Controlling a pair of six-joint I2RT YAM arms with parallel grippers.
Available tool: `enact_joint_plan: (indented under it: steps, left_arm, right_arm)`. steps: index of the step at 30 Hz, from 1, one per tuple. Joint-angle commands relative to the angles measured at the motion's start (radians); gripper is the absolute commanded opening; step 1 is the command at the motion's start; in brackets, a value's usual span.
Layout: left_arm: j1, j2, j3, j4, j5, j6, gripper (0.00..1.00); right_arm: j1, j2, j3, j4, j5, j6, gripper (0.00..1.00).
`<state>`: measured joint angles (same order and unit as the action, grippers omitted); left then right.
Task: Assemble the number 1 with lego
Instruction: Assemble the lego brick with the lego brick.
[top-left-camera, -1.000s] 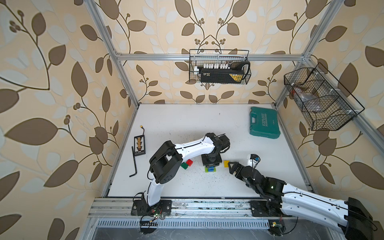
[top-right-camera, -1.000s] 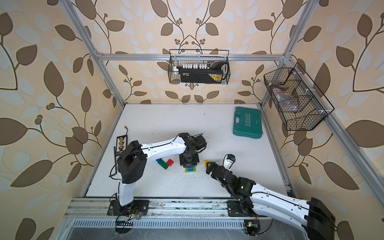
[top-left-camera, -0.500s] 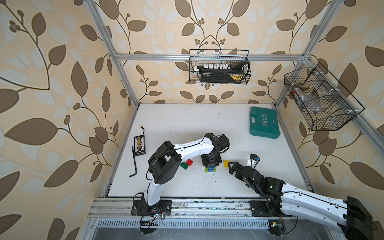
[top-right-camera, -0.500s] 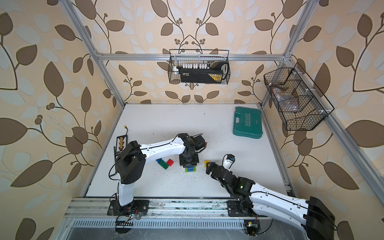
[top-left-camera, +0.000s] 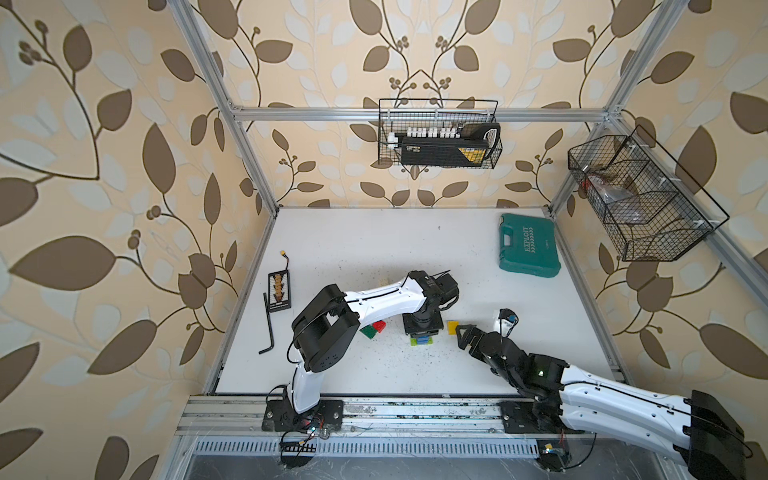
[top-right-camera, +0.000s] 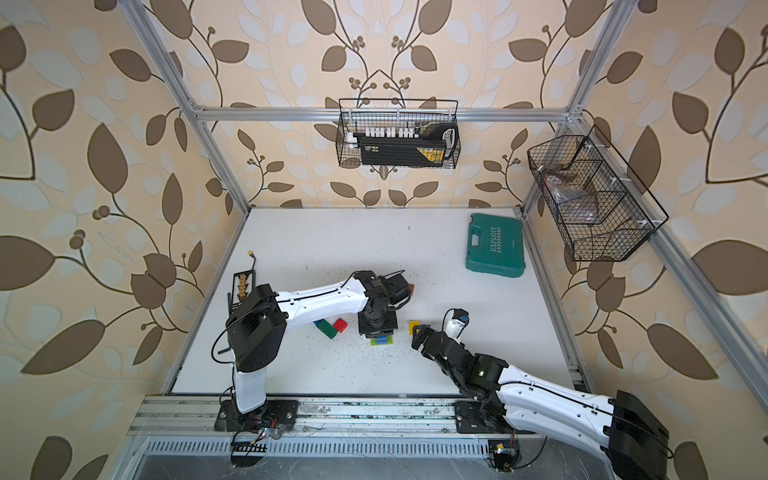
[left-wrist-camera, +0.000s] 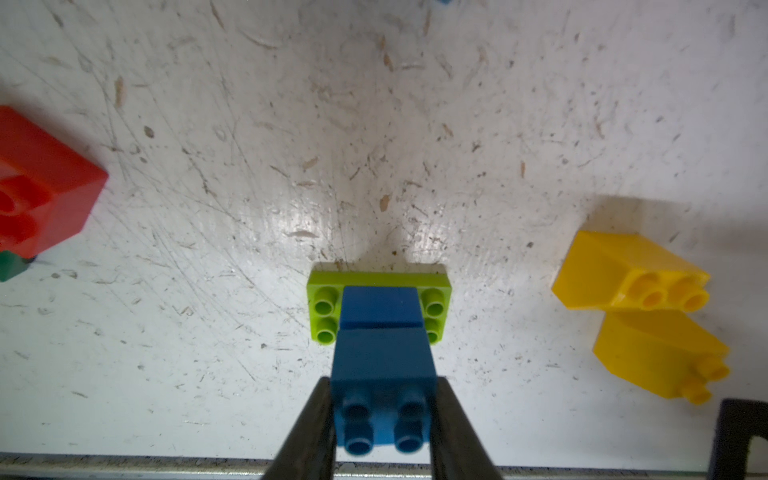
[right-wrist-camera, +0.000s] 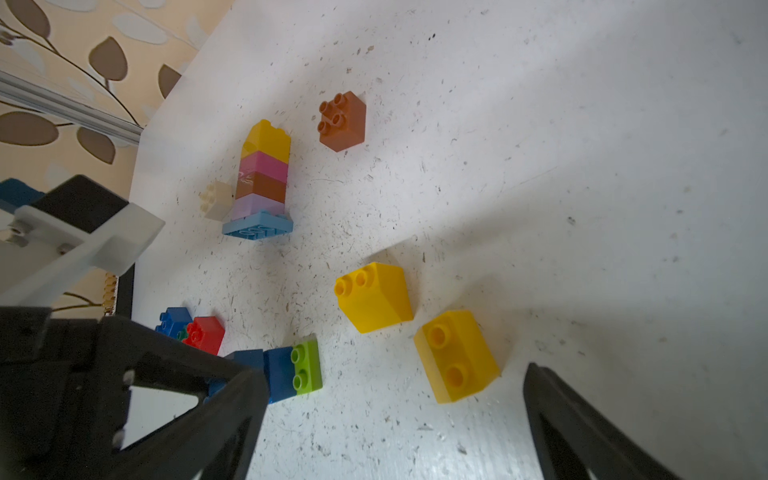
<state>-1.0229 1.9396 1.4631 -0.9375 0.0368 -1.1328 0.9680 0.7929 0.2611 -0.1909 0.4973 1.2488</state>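
Note:
My left gripper (left-wrist-camera: 382, 419) is shut on the top blue brick (left-wrist-camera: 384, 374) of a small lego stack. That brick sits on a second blue brick, which sits on a lime brick (left-wrist-camera: 324, 307) on the table. In both top views the gripper (top-left-camera: 420, 328) points straight down over this stack (top-right-camera: 381, 340). My right gripper (right-wrist-camera: 392, 374) stands open and empty, low over the table. Two yellow sloped bricks (right-wrist-camera: 374, 297) (right-wrist-camera: 457, 357) lie just ahead of its fingers. In a top view this gripper (top-left-camera: 463, 334) is beside the yellow lego (top-left-camera: 453, 327).
A tower of yellow, pink, brown and lilac bricks on a light-blue base (right-wrist-camera: 262, 178) lies on its side farther off, with a white brick (right-wrist-camera: 216, 199) and a brown brick (right-wrist-camera: 343, 120) near it. Red (top-left-camera: 379, 326) and green (top-right-camera: 326, 330) bricks lie left of the stack. A teal case (top-left-camera: 528, 246) sits back right, a hex key (top-left-camera: 268, 324) far left.

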Motion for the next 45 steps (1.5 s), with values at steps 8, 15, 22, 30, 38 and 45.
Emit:
enact_joint_plan:
  steps: [8,15,22,30,38,45]
  left_arm:
    - [-0.018,0.032,-0.113,0.065,0.013,-0.002,0.14]
    - [-0.017,0.039,-0.13,0.091,0.022,0.008,0.14]
    - [-0.017,0.036,-0.14,0.103,0.022,0.008,0.15]
    - [-0.016,0.056,-0.116,0.085,0.02,0.013,0.14]
    - [0.015,0.058,-0.121,0.077,0.035,0.035,0.09]
    - [0.063,0.068,-0.131,0.075,0.109,0.102,0.04]
  right_arm:
    - [-0.004,0.026,0.026,-0.019,0.002,0.012,0.99]
    - [-0.004,0.053,0.039,-0.019,0.0,0.01,0.99]
    - [-0.004,0.057,0.041,-0.025,-0.003,0.01,0.99]
    - [-0.003,0.049,0.034,-0.016,0.0,0.009,0.99]
    - [-0.006,0.03,0.026,-0.016,0.0,0.009,0.99]
    - [-0.009,0.0,0.009,-0.013,0.0,0.01,0.99]
